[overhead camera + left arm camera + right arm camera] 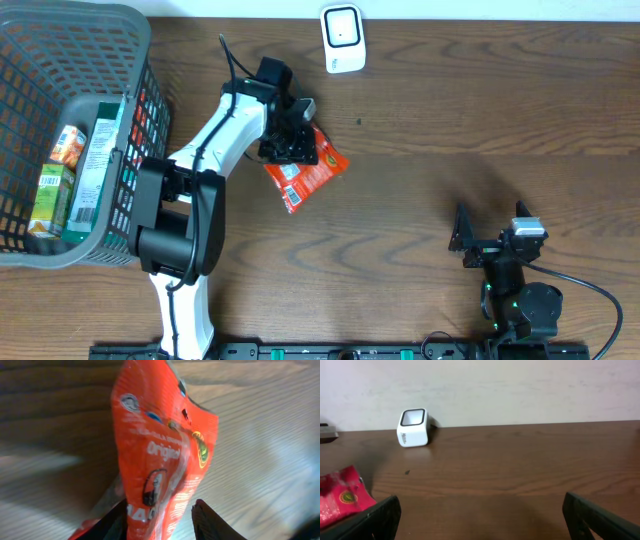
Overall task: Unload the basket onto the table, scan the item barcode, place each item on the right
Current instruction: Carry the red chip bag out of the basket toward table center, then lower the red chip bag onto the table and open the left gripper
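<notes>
Two arms to account for at a dark wooden table (pixel 450 110). Found the left gripper (pixel 289 148) just left of the table's middle in the overhead view, tilted down over the 11 o'clock end of a red snack packet (pixel 312 172); saw the packet reaching toward 5 o'clock from that gripper, a white printed panel facing up near its 6 o'clock end; read "Original" in white on the red face in the left wrist view. Saw there one dark finger (pixel 111 525) on either side of the packet's near end, the 9 o'clock one against the foil, the 3 o'clock one just beside it; could not tell whether pinched tight or merely bracketed, nor whether lying flat or raised off the wood.

Spotted a small white barcode scanner (pixel 342 38) at 1 o'clock of the packet, near the table's far edge and well apart from it, dark window on top.

Noted a grey mesh basket (pixel 150 110) at 9 o'clock of the left arm, holding a green juice carton (pixel 50 200), an orange carton (pixel 67 143) and a long green-and-white box (pixel 95 170), grouped toward its 7 o'clock corner.

Found the right gripper (pixel 481 505) at 4 o'clock of the packet, well apart, by the table's near edge; jaws spread wide, only bare wood showing between them; caught the scanner at 11 o'clock and a corner of the red packet at 9 o'clock in the right wrist view.
</notes>
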Motion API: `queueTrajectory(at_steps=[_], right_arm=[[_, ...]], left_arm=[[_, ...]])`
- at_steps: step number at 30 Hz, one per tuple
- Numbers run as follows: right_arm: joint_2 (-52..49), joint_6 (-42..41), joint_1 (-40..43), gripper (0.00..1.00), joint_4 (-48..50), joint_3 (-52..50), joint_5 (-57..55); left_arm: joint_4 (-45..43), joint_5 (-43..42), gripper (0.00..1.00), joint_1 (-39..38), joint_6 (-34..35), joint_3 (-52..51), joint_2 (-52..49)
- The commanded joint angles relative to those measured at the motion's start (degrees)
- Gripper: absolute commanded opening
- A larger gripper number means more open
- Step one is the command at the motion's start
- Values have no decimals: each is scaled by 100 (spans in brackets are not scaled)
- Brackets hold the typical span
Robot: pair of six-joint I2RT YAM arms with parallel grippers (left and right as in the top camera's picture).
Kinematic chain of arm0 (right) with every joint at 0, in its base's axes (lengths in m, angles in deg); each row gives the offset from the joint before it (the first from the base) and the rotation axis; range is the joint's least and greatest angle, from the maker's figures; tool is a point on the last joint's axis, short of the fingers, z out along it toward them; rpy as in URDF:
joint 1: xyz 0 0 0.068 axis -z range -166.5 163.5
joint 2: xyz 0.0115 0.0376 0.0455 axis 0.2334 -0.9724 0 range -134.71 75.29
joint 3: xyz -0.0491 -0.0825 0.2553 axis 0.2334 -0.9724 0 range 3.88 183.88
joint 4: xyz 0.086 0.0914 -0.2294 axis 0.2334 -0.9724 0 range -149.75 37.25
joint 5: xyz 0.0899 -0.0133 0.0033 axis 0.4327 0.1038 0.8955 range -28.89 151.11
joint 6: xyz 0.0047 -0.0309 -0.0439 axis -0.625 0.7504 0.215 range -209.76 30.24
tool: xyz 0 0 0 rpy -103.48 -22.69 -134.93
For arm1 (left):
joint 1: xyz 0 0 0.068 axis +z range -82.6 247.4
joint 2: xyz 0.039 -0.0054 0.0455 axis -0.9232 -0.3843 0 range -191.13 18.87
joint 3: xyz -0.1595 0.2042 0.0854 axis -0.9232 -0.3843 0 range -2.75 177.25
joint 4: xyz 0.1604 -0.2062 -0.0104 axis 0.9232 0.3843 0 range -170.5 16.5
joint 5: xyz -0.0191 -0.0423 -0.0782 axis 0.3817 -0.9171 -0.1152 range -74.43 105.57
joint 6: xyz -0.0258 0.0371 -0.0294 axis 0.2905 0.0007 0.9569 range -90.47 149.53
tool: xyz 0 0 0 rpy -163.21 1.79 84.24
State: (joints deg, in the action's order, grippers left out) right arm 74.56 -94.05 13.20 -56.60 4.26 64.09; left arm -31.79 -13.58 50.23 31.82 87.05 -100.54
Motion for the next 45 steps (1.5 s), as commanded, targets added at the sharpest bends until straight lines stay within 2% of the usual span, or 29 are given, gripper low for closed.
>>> queueTrajectory(at_steps=[1,4,7,9,14,23,27,30,39,43,45], right_arm=[[28,11,-55,99,-24,-7,-11],[28,11,-55,99,-24,-7,-11],[28,11,-55,99,-24,-7,-11],[28,11,-55,99,-24,-7,-11],[28,11,-55,99,-24,-7,-11],[28,11,-55,99,-24,-7,-13],[28,11,-55,99,-24,-7,-11],[28,11,-55,99,-24,-7,-11],[28,11,-55,99,-24,-7,-11],[28,11,-55,99,-24,-7,-11],[28,11,-55,99,-24,-7,-11]], left_arm=[[-236,-343,41,-210,448,-66,-52],[-387,-136,41,-363,400,-70,-52],[-352,540,42,-457,345,-70,-52],[-243,1080,51,-481,337,-70,-52],[-79,1591,52,-450,337,-70,-52],[608,846,54,-452,343,-72,-52],[667,214,49,-452,444,-125,-52],[647,146,45,-450,535,-229,-52],[55,72,38,-457,579,-560,-52],[-313,-544,38,-481,623,-560,-52],[-442,-608,38,-507,927,-560,-52]])
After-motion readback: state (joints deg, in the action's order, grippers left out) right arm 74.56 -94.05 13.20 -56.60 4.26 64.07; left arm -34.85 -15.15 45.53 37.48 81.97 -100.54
